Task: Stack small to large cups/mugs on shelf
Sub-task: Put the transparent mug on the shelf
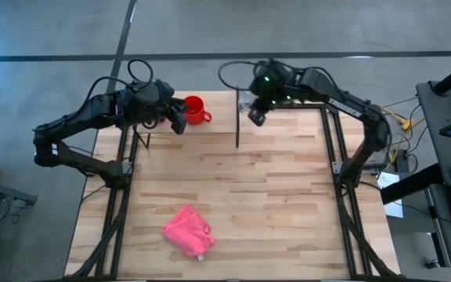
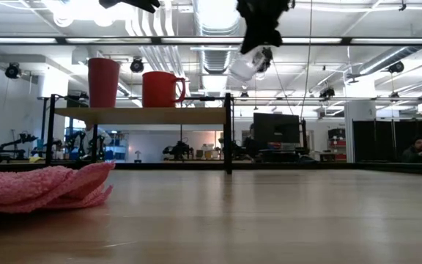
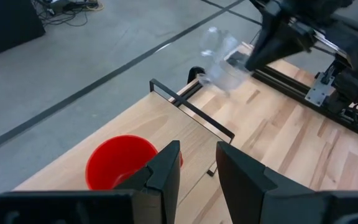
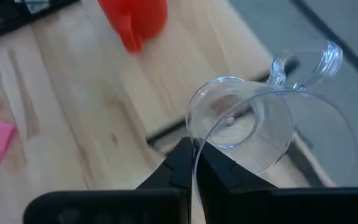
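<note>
Clear cup (image 4: 244, 124), pinched by its thin rim in the right gripper (image 4: 194, 163) and hanging tilted above the shelf (image 2: 145, 115) end, could slip or crumple there, or knock the red mug (image 2: 160, 89) beside the tumbler (image 2: 103, 82).

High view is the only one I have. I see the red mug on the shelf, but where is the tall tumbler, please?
Observer: The tall tumbler stands upright on the shelf, beside the red mug; from above, the left arm seems to cover it.
Operator: Does the right pincer hold something?
Observer: Yes. The right pincer is shut on the rim of the clear cup, which hangs tilted in the air, higher than the shelf.
Operator: And the left pincer?
Observer: The left pincer is open and empty, above the red mug.
</note>
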`<state>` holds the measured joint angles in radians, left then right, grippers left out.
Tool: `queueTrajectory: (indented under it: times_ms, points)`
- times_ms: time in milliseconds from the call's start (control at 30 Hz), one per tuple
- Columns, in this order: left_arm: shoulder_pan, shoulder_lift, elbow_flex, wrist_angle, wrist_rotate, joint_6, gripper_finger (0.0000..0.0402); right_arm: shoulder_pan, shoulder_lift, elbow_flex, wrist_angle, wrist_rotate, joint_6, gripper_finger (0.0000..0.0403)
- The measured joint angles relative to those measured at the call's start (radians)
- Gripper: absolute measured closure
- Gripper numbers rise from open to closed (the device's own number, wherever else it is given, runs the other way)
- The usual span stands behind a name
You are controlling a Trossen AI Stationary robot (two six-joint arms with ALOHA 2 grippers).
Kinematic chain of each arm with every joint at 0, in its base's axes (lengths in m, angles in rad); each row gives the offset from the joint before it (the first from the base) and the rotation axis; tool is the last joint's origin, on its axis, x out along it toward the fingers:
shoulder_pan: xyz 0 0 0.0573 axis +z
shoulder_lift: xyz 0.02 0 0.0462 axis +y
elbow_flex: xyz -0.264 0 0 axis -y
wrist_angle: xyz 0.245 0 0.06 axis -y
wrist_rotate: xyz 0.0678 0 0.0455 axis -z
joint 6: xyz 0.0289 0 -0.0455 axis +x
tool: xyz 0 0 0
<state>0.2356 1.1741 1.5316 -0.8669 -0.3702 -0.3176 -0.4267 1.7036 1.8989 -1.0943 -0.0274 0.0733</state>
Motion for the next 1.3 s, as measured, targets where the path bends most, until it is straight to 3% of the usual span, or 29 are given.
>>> queueTrajectory:
  times_ms: [233,500,1300]
  points:
    - [0.0,0.003,0.0,-0.001,0.0,0.0,0.0311,0.021,0.216,0.234,-0.048,-0.08,-0.071,0.0395]
    - [0.0,0.003,0.0,-0.005,0.021,-0.002,0.0311,0.039,0.411,0.46,-0.18,0.002,-0.138,0.0395]
    - [0.0,0.004,0.0,-0.005,0.026,-0.017,0.0311,0.042,0.455,0.456,-0.187,-0.055,-0.215,0.0394]
